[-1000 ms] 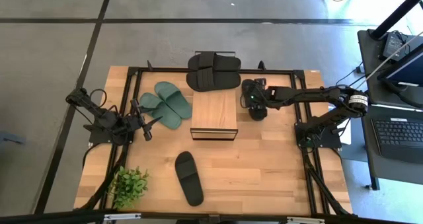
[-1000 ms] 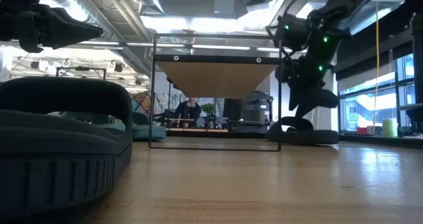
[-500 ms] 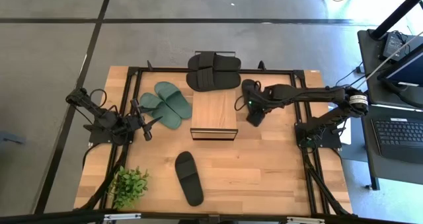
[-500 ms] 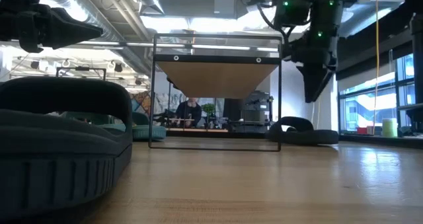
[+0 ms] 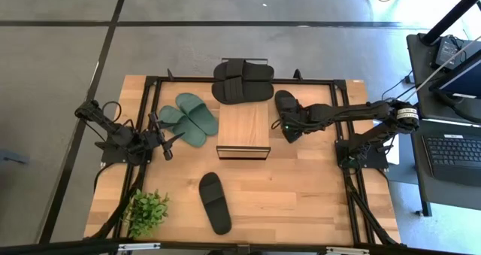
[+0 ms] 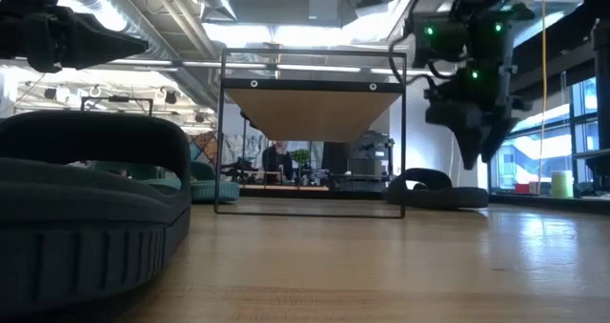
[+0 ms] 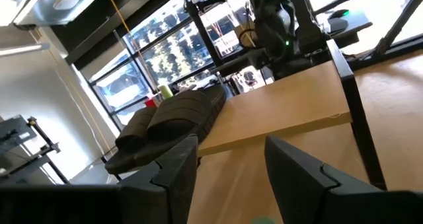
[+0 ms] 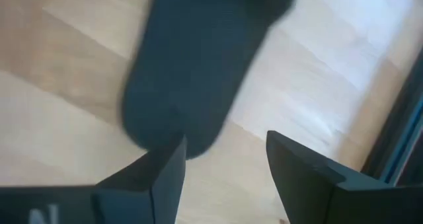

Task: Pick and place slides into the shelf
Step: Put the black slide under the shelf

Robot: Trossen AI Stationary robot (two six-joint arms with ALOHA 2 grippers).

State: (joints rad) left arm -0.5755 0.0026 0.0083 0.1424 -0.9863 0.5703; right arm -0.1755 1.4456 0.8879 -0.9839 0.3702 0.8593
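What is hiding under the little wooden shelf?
In the low view, nothing lies under the shelf: between its black legs you see bare table and the room behind. From above, the plank top covers that spot. A pair of black slides is on top.

The counter (image 5: 301, 187) is pale wood planks with a smooth, faintly glossy finish and visible grain. The shelf (image 5: 243, 125) at the frame's centre has a like wooden top on thin black metal rods. The slides (image 5: 214, 202) look like matt rubber, black and dark green, with a ribbed sole edge at lower left of the low view. The floor (image 5: 225, 52) is dull grey concrete.
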